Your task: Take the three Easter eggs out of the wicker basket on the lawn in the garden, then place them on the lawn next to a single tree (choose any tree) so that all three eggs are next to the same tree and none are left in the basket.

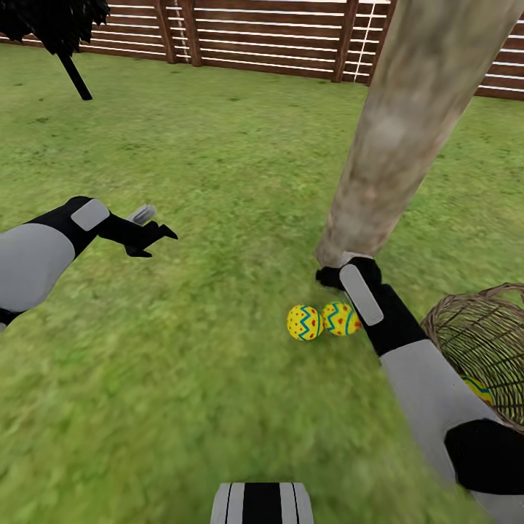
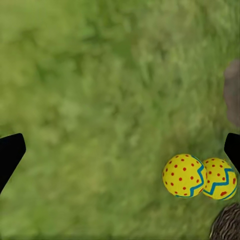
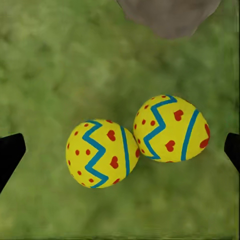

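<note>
Yellow eggs touch beside the tree; a third waits in the basket. Our left gripper is wide. Our right gripper, wide above both, may knock them rolling away.

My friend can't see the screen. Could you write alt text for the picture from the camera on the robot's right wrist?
Two yellow Easter eggs with blue zigzag stripes and red spots lie touching side by side on the green lawn, seen from straight above. The grey-brown base of a tree trunk sits just beyond them, and the dark tips of the right gripper's open fingers frame the picture's edges.
</note>
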Controlling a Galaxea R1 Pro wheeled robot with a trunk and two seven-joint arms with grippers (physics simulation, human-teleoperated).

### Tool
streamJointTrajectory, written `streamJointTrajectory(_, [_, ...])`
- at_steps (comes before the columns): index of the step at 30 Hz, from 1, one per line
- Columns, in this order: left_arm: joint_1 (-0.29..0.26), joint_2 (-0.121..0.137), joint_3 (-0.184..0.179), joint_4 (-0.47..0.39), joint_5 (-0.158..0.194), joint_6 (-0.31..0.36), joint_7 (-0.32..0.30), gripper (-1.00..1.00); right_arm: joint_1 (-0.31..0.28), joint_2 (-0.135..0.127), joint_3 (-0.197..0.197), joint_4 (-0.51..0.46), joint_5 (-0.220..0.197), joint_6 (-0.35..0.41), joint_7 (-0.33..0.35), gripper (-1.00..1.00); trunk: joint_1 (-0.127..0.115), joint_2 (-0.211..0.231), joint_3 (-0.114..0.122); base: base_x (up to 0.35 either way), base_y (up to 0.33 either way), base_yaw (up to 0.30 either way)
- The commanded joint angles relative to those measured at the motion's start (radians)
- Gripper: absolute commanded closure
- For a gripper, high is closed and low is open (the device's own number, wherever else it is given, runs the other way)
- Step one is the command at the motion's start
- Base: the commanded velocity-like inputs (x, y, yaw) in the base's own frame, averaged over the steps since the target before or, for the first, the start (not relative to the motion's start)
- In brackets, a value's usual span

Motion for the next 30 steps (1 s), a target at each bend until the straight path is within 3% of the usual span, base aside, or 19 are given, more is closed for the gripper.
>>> streamJointTrajectory(1, [0.0, 0.0, -0.008, -0.001, 0.01, 0.004, -0.001, -1.0, -0.073, -0.008, 0.005, 0.112, -0.024, 0.063, -0.009, -1.0, 0.0, 0.0, -0.001, 0.0, 0.0, 0.0])
streamJointTrajectory(3, [0.0, 0.0, -0.008, -0.001, 0.01, 0.002, -0.001, -1.0, -0.14, -0.035, 0.018, 0.192, -0.03, 0.18, 0.01, -1.0, 0.0, 0.0, -0.001, 0.0, 0.0, 0.0])
streamJointTrajectory(5, [0.0, 0.0, -0.008, -0.001, 0.01, 0.002, -0.001, -1.0, -0.17, -0.074, 0.082, 0.229, -0.032, 0.208, 0.047, -1.0, 0.0, 0.0, -0.001, -0.015, 0.0, 0.0])
streamJointTrajectory(6, [0.0, -0.001, -0.008, -0.001, 0.01, 0.002, -0.001, -1.0, -0.179, -0.1, 0.127, 0.248, -0.033, 0.211, 0.091, -1.0, 0.0, 0.0, -0.001, -0.152, 0.0, 0.0])
streamJointTrajectory(8, [0.0, -0.005, -0.008, -0.001, 0.01, 0.002, -0.002, -1.0, -0.186, -0.164, 0.217, 0.253, -0.034, 0.211, 0.243, -1.0, 0.0, 0.0, -0.001, -0.278, 0.0, 0.0])
streamJointTrajectory(10, [0.0, -0.005, -0.008, -0.001, 0.01, 0.002, -0.002, -1.0, -0.187, -0.229, 0.325, 0.19, -0.036, 0.211, 0.372, -1.0, 0.0, 0.0, -0.001, -0.286, 0.0, 0.0])
streamJointTrajectory(12, [0.0, -0.006, -0.008, -0.001, 0.01, 0.003, -0.002, -1.0, -0.188, -0.303, 0.438, 0.08, -0.07, 0.211, 0.446, -1.0, 0.0, 0.0, -0.001, -0.277, 0.0, 0.0])
streamJointTrajectory(13, [0.0, -0.006, -0.008, -0.001, 0.01, 0.003, -0.002, -1.0, -0.188, -0.33, 0.462, 0.036, -0.094, 0.211, 0.457, -1.0, 0.0, 0.0, -0.001, -0.283, 0.0, 0.0])
streamJointTrajectory(15, [0.0, -0.006, -0.008, -0.001, 0.01, 0.003, -0.001, -1.0, -0.188, -0.429, 0.505, -0.133, -0.18, 0.211, 0.474, -1.0, 0.0, 0.0, -0.001, -0.301, 0.0, 0.0])
streamJointTrajectory(17, [0.0, -0.008, -0.008, -0.001, 0.01, 0.003, -0.001, -1.0, -0.188, -0.529, 0.559, -0.253, -0.223, 0.211, 0.49, -1.0, 0.0, 0.0, -0.001, -0.311, 0.0, 0.0])
streamJointTrajectory(18, [0.0, -0.016, -0.008, -0.001, 0.01, 0.003, -0.001, -1.0, -0.188, -0.57, 0.569, -0.27, -0.228, 0.211, 0.522, -1.0, 0.0, 0.0, -0.001, -0.313, 0.0, 0.0])
streamJointTrajectory(19, [0.0, -0.019, -0.008, -0.001, 0.01, 0.003, -0.001, -1.0, -0.188, -0.593, 0.572, -0.275, -0.229, 0.211, 0.545, -1.0, 0.0, 0.0, -0.001, -0.318, 0.0, 0.0])
streamJointTrajectory(23, [0.0, -0.038, -0.008, -0.001, 0.01, 0.002, 0.001, -1.0, -0.188, -0.762, 0.568, -0.296, -0.224, 0.195, 0.644, -1.0, 0.0, 0.0, -0.001, -0.331, -0.062, 0.0])
streamJointTrajectory(25, [0.0, -0.047, -0.008, -0.001, 0.01, 0.002, 0.0, -1.0, -0.188, -0.803, 0.57, -0.311, -0.213, 0.184, 0.682, -1.0, 0.0, 0.0, -0.001, -0.318, -0.16, 0.0])
streamJointTrajectory(27, [0.0, -0.055, -0.008, -0.001, 0.009, -0.013, -0.003, -1.0, -0.187, -0.838, 0.57, -0.301, -0.161, 0.184, 0.694, -1.0, 0.0, 0.0, -0.001, -0.192, -0.15, 0.0])
streamJointTrajectory(28, [0.005, -0.066, -0.008, -0.001, 0.008, -0.089, -0.001, -1.0, -0.188, -0.846, 0.569, -0.272, -0.145, 0.184, 0.694, -1.0, 0.0, 0.0, -0.001, -0.046, -0.048, 0.0])
streamJointTrajectory(29, [0.033, -0.08, -0.008, -0.001, -0.006, -0.239, 0.0, -1.0, -0.188, -0.848, 0.568, -0.227, -0.13, 0.184, 0.694, -1.0, 0.0, 0.0, -0.001, -0.019, -0.02, 0.0])
streamJointTrajectory(30, [0.068, -0.103, -0.009, -0.001, -0.064, -0.412, 0.003, -1.0, -0.187, -0.848, 0.568, -0.195, -0.112, 0.183, 0.695, -1.0, 0.0, 0.0, -0.001, -0.008, -0.008, 0.0])
